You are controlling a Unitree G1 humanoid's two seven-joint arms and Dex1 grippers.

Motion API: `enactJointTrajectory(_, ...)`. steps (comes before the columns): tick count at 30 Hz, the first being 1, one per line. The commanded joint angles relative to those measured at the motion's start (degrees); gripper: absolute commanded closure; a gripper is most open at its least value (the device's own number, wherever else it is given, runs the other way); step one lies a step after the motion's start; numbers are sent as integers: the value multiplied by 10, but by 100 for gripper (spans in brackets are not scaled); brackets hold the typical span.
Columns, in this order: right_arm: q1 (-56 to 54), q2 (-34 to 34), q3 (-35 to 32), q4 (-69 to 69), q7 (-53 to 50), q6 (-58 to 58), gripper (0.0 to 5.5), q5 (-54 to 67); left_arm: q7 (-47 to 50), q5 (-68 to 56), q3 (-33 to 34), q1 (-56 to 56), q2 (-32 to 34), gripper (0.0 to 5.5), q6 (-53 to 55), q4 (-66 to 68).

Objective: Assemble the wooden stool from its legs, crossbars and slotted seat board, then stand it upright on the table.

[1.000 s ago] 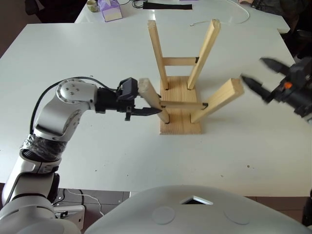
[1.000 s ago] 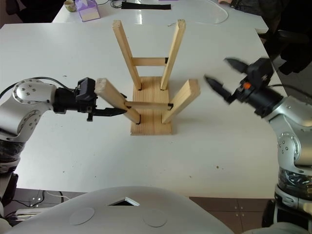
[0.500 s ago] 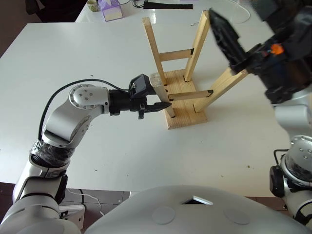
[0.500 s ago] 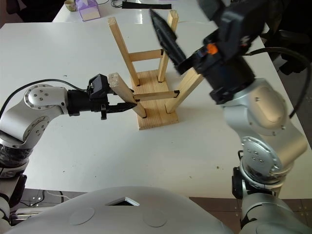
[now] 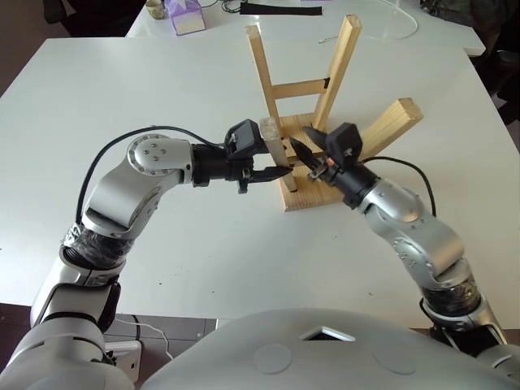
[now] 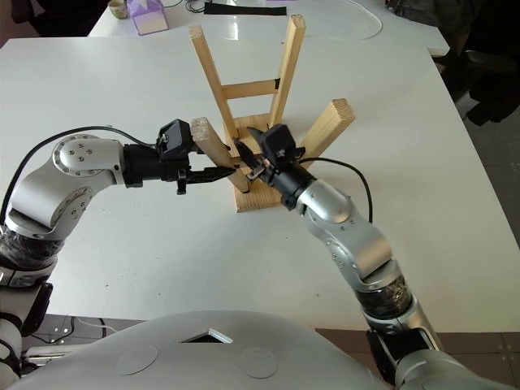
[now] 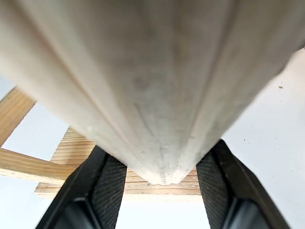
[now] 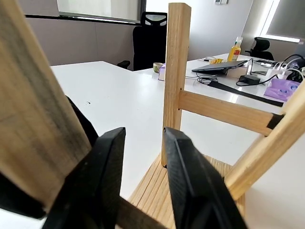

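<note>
Stool (image 6: pixel 248 86) stood upside down near the middle of the white table (image 5: pixel 162 73), its slotted seat board (image 6: pixel 253 197) flat on the surface and all four legs pointing up. The two far legs rose steeply, leaning a little apart, and were joined partway up by the far crossbar (image 5: pixel 296 89). The near-right leg (image 5: pixel 390 126) slanted out sharply to the robot's right. The near-left leg (image 5: pixel 270 134) leaned out to the left, and the left gripper (image 5: pixel 272 166) was clamped on it from the left side. In the left wrist view the pale leg (image 7: pixel 152 86) sat squeezed between the two black pads (image 7: pixel 109 181), with the seat board visible beyond it. The right gripper (image 5: pixel 305 154) was between the two near legs, well above the seat board and close beside the left gripper. Its fingers (image 8: pixel 102 171) were spread, with a gap between them. The near crossbar (image 8: pixel 143 217) ran past their tips in the right wrist view, and whether they touched it could not be told. The same view showed one far leg (image 8: pixel 176 71) upright straight ahead of the fingers. A purple box (image 5: pixel 185 15) sat on another table behind, well apart from the stool.
</note>
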Motion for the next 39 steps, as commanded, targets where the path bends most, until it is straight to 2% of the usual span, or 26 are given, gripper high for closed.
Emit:
enactJointTrajectory(1, 22, -7, 16, 59, 25, 15, 473, -39, -11, 47, -41, -4, 8, 342, 23, 25)
enactJointTrajectory(5, 2, -3, 16, 51, 49, 9, 534, -57, -16, 58, -58, -12, 1, 342, 20, 39)
enactJointTrajectory(8, -17, 31, -42, -21, 57, -1, 548, 4, -17, 63, -61, -9, 3, 342, 17, 46)
enactJointTrajectory(12, -92, 76, -221, -163, -4, 15, 548, 254, -14, 62, -47, 14, 22, 342, 15, 45)
enactJointTrajectory(14, -119, 29, -330, -184, -44, 15, 548, 337, -8, 58, -39, 26, 28, 342, 19, 36)
enactJointTrajectory(17, -68, -60, -486, -129, -45, 33, 503, 318, 6, 50, -22, 42, 29, 342, 28, 15)
enactJointTrajectory(19, 2, -114, -514, -38, -31, 25, 471, 196, 16, 45, -16, 45, 25, 342, 35, 3)
enactJointTrajectory(22, 72, -184, -480, 113, -35, -29, 433, 22, 25, 42, -14, 43, 19, 342, 42, -4)
enactJointTrajectory(24, 93, -217, -424, 167, -43, -67, 399, -78, 23, 44, -15, 40, 19, 342, 41, -1)
enactJointTrajectory(25, 79, -212, -388, 164, -47, -71, 388, -110, 21, 45, -15, 38, 20, 342, 42, -1)
enactJointTrajectory(28, 4, -138, -270, 90, -32, -68, 338, -128, 13, 48, -24, 27, 19, 342, 43, 0)
enactJointTrajectory(30, -46, -34, -158, -37, 1, -25, 309, -26, 4, 51, -37, 8, 13, 342, 45, 2)
enactJointTrajectory(32, -79, 28, -80, -151, 20, 23, 281, 68, -3, 50, -47, -11, 7, 342, 49, -1)
enactJointTrajectory(35, -92, 44, -77, -201, 32, 75, 222, 120, -8, 45, -53, -22, 2, 342, 56, -16)
enactJointTrajectory(39, -44, -11, -133, -128, 56, 78, 202, 43, -1, 53, -51, -10, 1, 342, 51, -13)
